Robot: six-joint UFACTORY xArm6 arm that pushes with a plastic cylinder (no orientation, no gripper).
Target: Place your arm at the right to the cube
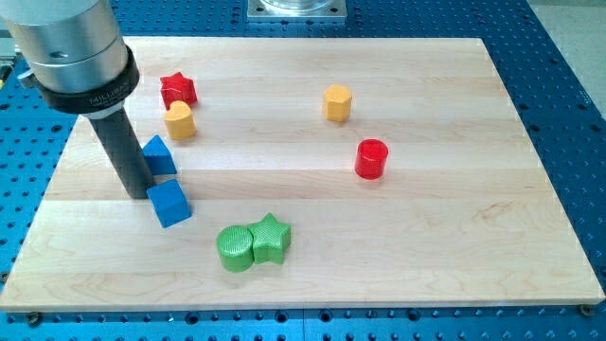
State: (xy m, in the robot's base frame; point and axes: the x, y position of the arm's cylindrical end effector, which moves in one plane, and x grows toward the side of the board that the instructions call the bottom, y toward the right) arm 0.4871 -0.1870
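Look to the view's left side of the counter (426,246) and you find my tip (137,195), with the blue cube (169,203) just beside it on the view's right, slightly lower. Above that cube, next to the rod, sits a second blue block (158,154). Further up you see a yellow block (180,120), and the red star (177,90) touches it from above. Near the view's bottom centre, the green cylinder (236,248) and green star (271,237) lie touching, star on the right. Well apart, right of centre, you have another yellow block (337,102) and, below-right of it, the red cylinder (371,158).
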